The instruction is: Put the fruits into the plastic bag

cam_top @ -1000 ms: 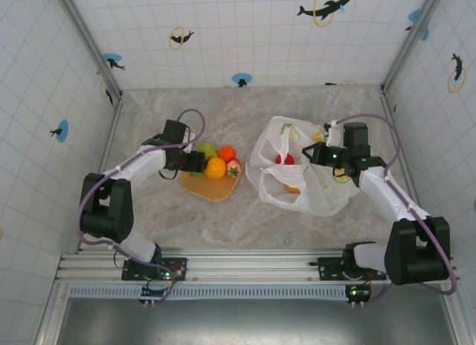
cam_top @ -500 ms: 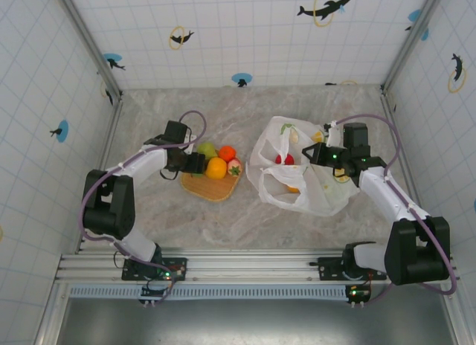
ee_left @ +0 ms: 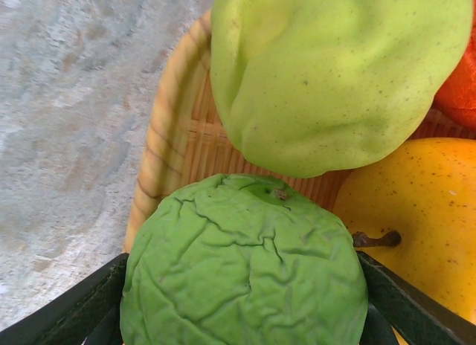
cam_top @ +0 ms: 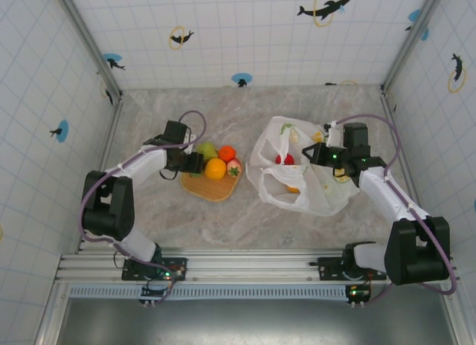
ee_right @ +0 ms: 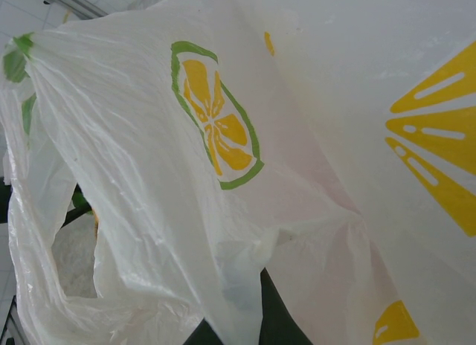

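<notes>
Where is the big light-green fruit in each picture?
Top view: the light-green fruit sits left of middle, at the far edge of the woven mat, beside the left end effector.
Left wrist view: top right, above the wrinkly green fruit.
Right wrist view: aimed at the plastic bag.
Shared landmark: the woven mat under the fruit.

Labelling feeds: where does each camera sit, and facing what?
Top: above and behind the arms, looking down at the table; both arms show.
Left wrist: on the left arm, facing the green fruit between its fingers.
Right wrist: on the right arm, close against the bag; a dark finger edge shows.
Shared: top and left wrist both see the mat.
</notes>
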Controlling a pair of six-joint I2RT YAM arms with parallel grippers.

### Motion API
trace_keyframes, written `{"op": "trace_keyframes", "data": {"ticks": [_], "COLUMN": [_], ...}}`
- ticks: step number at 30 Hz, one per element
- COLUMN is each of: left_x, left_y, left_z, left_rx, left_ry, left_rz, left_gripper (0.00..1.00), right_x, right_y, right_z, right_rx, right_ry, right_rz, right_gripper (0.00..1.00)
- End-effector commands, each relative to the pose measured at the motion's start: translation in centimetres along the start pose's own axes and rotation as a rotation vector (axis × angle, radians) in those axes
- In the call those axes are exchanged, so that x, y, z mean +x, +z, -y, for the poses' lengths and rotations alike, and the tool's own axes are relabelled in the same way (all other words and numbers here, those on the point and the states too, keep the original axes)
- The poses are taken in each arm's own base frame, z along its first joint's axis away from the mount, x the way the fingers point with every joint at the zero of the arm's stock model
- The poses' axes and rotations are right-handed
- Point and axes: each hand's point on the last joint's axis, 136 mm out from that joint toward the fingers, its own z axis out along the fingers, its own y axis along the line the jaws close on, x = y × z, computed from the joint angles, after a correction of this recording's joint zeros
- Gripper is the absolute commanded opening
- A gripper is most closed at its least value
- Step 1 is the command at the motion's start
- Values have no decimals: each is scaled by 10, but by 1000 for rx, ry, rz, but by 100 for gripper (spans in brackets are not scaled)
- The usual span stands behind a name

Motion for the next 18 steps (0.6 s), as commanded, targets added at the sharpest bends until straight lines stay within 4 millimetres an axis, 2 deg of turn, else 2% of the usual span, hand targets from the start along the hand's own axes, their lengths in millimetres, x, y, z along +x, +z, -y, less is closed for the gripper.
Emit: {"op": "trace_keyframes", "data": {"ticks": [1, 2, 3, 6, 11, 16, 18], "left_x": [0, -1, 9, 17, 13, -5, -15], "left_y": [-16, -21, -21, -31, -56, -90, -109], "left_z": [-8, -11, -15, -17, -13, 16, 46], "left_rx": [-52, -69, -87, -109, -96, 43, 147], "left_ry": [-3, -3, -8, -10, -21, -34, 1], "left_rz": [37, 49, 34, 51, 119, 249, 318], "left_gripper": [73, 73, 73, 74, 73, 70, 69], "right_x": [1, 1, 1, 2, 2, 3, 3], "right_y": [0, 0, 0, 1, 2, 3, 4], "right_z": [2, 2, 2, 3, 4, 2, 1], "right_rx": [-4, -2, -3, 0, -1, -3, -4], "right_ry": [-6, -4, -6, -4, -1, -2, -2], "right_rz": [4, 3, 2, 1, 0, -2, -2], "right_gripper": [0, 0, 0, 0, 0, 0, 0]}}
